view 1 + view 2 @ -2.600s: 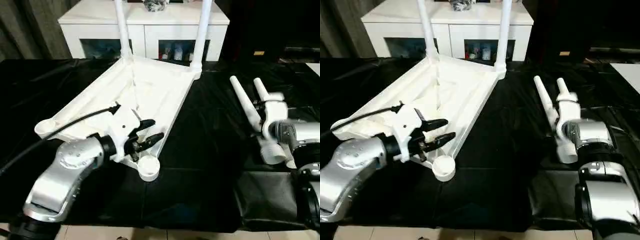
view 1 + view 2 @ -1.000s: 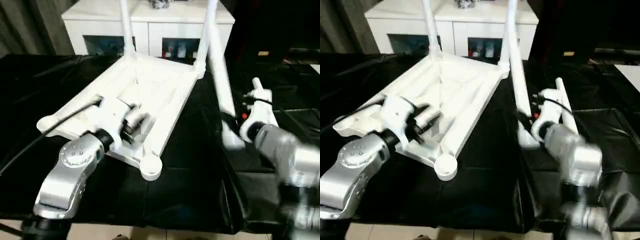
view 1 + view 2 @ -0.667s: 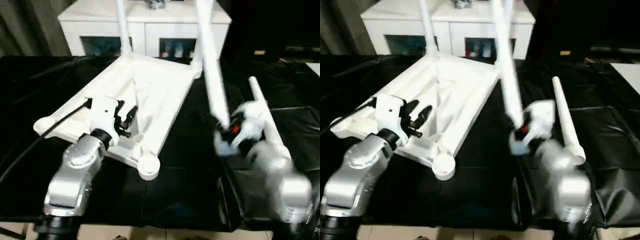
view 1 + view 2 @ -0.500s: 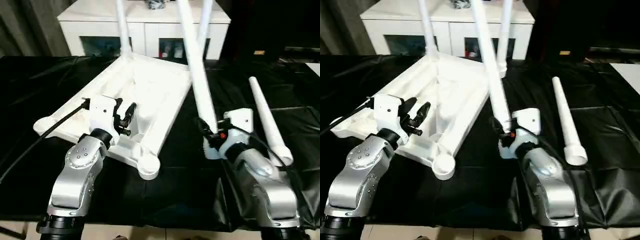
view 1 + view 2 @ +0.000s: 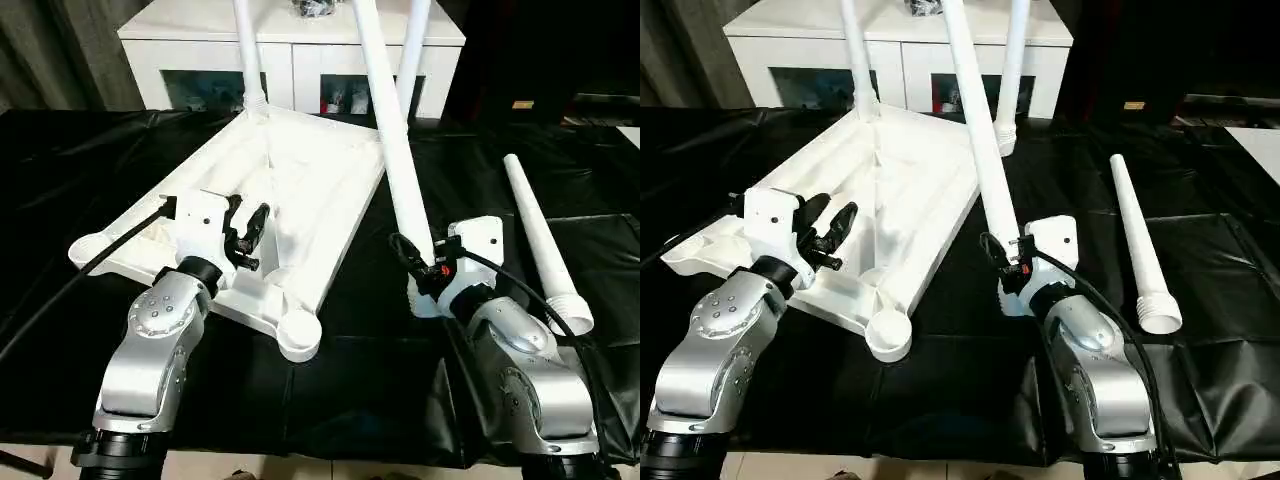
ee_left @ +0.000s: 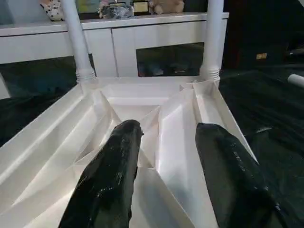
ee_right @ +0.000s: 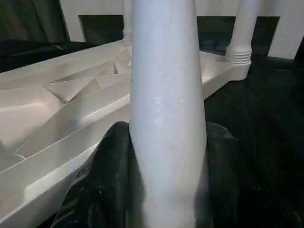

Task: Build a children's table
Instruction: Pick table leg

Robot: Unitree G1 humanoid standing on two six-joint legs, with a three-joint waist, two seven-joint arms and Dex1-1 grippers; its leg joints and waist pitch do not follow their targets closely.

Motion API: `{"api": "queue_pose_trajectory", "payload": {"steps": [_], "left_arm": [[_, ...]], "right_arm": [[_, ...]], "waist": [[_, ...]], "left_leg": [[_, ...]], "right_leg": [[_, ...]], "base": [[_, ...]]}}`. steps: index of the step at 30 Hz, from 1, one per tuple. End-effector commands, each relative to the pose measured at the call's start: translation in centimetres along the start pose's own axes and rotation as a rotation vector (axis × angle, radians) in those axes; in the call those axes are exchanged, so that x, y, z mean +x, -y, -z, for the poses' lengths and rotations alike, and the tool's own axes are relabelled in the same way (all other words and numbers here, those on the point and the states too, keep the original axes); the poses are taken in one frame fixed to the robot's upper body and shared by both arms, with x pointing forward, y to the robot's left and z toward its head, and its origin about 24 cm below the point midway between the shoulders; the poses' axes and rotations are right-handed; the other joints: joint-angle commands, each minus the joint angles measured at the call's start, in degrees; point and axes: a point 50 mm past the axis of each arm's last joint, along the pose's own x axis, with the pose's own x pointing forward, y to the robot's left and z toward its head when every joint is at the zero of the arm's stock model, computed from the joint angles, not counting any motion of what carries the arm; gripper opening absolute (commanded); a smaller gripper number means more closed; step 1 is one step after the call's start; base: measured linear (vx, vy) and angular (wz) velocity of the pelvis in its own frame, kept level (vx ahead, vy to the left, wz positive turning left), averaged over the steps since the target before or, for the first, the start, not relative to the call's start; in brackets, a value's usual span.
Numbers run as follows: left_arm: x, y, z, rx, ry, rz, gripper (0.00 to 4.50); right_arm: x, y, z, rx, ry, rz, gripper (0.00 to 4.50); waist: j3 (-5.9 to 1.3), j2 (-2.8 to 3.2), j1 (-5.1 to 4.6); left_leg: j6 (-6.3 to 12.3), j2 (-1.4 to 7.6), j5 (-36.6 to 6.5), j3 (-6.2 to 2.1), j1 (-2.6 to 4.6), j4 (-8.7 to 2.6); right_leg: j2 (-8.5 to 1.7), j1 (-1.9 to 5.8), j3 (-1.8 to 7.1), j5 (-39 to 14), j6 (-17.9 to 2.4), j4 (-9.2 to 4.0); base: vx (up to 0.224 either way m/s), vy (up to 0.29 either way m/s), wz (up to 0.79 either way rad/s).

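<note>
Now putting on leg number 3. Right gripper (image 5: 432,268) clamped on a white leg (image 5: 392,150) near its thick end, held up tall, just beside the upside-down table top (image 5: 300,180) on the black cloth (image 5: 380,390). Left gripper (image 5: 245,235) with fingers (image 6: 114,171) apart, holding nothing, hanging over the ribbed underside. Next, probably: carry the thick end to the near corner socket (image 5: 298,335), stand it straight, then twist it in. Counted: 1 table top, 4 legs, with 2 screwed in at the far corners (image 5: 248,50), 1 held, 1 lying loose (image 5: 545,245) on the cloth. 2 empty sockets left. Behind, 1 white cabinet (image 5: 200,40).
</note>
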Motion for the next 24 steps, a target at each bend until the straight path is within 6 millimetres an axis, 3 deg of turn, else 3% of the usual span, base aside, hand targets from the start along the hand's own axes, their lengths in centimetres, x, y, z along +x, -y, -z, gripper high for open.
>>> {"api": "queue_pose_trajectory", "payload": {"steps": [1,24], "left_arm": [[-0.06,-0.23,0.13,0.004,-0.005,-0.016,2.22],[-0.06,-0.23,0.13,0.004,-0.005,-0.016,2.22]], "right_arm": [[-0.10,0.01,-1.07,-0.020,0.052,0.005,1.85],[-0.10,0.01,-1.07,-0.020,0.052,0.005,1.85]], "waist": [[-3.30,0.19,-0.02],[-3.38,0.17,0.02]], "left_leg": [[-0.83,1.19,-15.50,-0.36,0.72,-4.68],[-0.69,1.15,-14.65,-0.35,0.72,-4.57]], "right_leg": [[-1.98,2.54,1.84,-13.75,-7.77,-4.46],[-1.98,2.65,1.83,-12.83,-8.01,-4.34]], "base": [[0.000,0.000,0.00],[0.000,0.000,0.00]]}}
